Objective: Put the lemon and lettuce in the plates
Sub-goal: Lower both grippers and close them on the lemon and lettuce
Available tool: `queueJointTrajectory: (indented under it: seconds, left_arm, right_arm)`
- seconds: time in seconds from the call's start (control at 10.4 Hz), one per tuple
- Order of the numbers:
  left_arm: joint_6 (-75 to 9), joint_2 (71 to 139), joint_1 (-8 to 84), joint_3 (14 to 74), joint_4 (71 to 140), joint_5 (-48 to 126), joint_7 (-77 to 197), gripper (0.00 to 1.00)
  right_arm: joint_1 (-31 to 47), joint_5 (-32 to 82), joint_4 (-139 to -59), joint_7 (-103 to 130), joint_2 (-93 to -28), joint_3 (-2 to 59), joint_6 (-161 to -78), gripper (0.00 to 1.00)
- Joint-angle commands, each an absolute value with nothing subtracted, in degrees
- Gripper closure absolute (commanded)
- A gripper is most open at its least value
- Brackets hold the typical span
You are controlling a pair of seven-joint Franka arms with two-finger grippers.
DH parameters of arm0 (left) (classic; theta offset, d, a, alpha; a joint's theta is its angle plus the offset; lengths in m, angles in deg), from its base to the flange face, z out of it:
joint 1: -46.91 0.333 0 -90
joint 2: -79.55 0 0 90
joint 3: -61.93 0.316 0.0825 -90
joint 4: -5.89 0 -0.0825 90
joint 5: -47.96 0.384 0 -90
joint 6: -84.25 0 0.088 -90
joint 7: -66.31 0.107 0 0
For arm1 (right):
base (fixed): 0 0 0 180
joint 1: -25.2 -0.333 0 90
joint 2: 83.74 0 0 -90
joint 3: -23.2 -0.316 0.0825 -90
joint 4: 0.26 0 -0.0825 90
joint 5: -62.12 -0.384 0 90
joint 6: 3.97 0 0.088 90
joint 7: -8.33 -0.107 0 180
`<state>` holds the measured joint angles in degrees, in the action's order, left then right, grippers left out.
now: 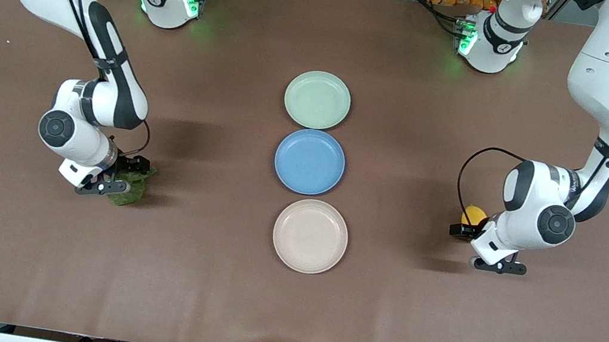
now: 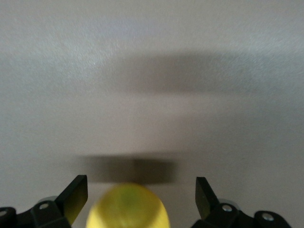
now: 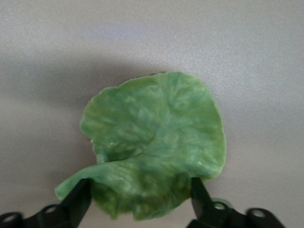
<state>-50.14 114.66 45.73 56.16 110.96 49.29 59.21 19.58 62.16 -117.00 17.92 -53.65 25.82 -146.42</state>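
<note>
The lemon (image 1: 473,213) lies on the table toward the left arm's end, partly hidden under the left hand. My left gripper (image 1: 477,228) is low over it and open. In the left wrist view the lemon (image 2: 127,209) sits between the fingers of the left gripper (image 2: 141,189) with a gap on each side. The lettuce (image 1: 133,189) lies flat toward the right arm's end. My right gripper (image 1: 123,175) straddles its edge. In the right wrist view the lettuce (image 3: 156,128) spans the open right gripper (image 3: 140,187), both fingers at the leaf's rim. The mint plate (image 1: 317,99) and beige plate (image 1: 310,236) hold nothing.
A blue plate (image 1: 309,161) sits between the mint and beige plates in a row down the table's middle. The brown table (image 1: 202,288) stretches bare toward the front camera. Both arm bases stand at the table's edge farthest from that camera.
</note>
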Motion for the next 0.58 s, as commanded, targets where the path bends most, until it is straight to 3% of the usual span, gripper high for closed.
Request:
queueJointTrajectory:
  seconds: [0.0, 0.48]
  left_arm:
    - [-51.28, 114.09, 45.86, 55.87, 112.23, 50.24, 58.14, 0.0]
    - [-50.58, 112.42, 45.86, 55.78, 113.73, 50.16, 58.05, 0.0]
  right_arm:
    - [20.1, 61.15, -116.8, 19.06, -53.42, 25.48, -146.7, 1.0]
    - [20.01, 61.06, -116.8, 18.79, -55.08, 25.39, -145.91, 1.0]
